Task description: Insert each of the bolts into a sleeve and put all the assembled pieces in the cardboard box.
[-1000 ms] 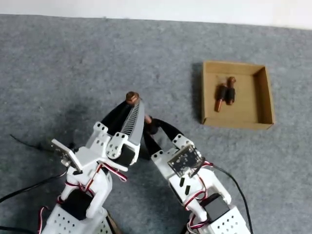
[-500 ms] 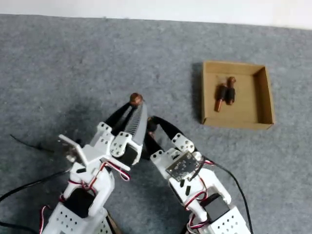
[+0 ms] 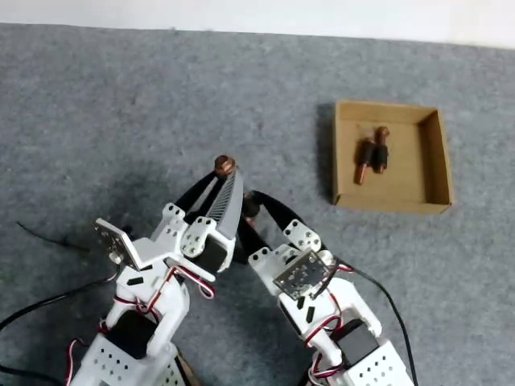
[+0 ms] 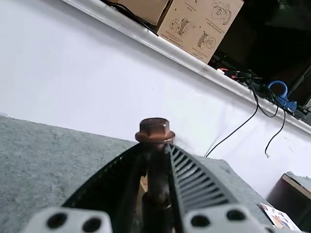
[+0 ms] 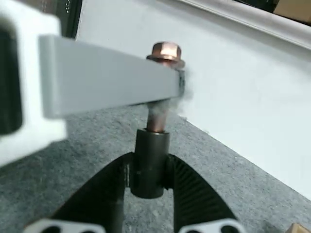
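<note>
The bolt (image 4: 154, 131) stood upright, pinched tight in the left tool (image 4: 155, 146), and its copper head stuck out above the tips. Its lower end went down into the top of the black sleeve (image 5: 149, 150). The right tool (image 5: 149, 166) was squeezed on that sleeve from both sides. A bit of the bolt's shaft showed between the head and the sleeve. Both parts were held up in the air over the grey surface (image 3: 121, 104), just in front of the two arms, where the two tools met tip to tip. The cardboard box (image 3: 389, 204) sat on the surface well apart from them, off on the right arm's side. Inside it lay two finished pieces (image 3: 364, 161), side by side and close together, each a copper bolt in a black sleeve.
</note>
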